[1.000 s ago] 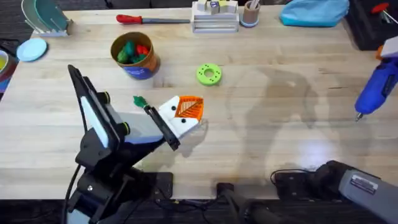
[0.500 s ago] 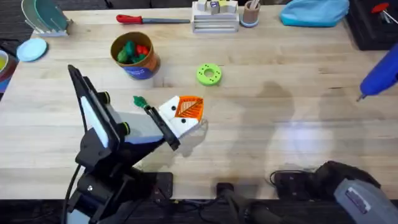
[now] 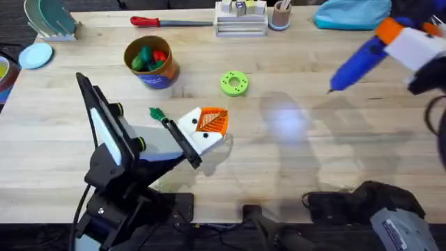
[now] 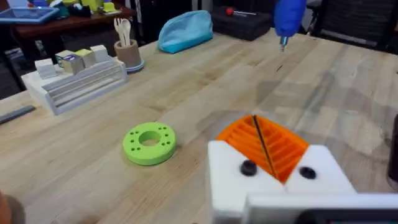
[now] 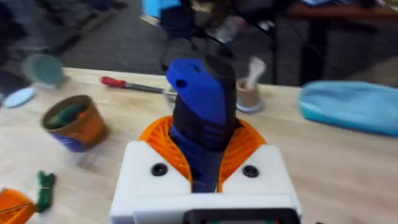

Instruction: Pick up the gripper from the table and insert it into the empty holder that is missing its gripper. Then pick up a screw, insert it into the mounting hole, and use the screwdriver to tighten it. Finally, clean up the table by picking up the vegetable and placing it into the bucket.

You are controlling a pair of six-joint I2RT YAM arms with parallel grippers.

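Right end effector (image 5: 205, 180) was clamped on the screwdriver (image 3: 357, 61); left end effector (image 3: 206, 125) pressed together. Tip should be aligned squarely over the mounting hole.

I work over a pale, light-grained wooden tabletop (image 3: 327, 160), its planks running lengthwise, with soft glare patches near its middle. Beyond its far edge lies dark grey carpet floor (image 5: 118, 37). Against that far edge sit a white slotted plastic organiser rack (image 3: 240, 21) and, just beside it, a small tan pen cup (image 3: 281, 14). Farther along the same edge rests a light-blue fabric pouch (image 3: 352, 12). Behind the table, the left wrist view shows a dark red-brown side table (image 4: 68, 18) cluttered with blurred items.
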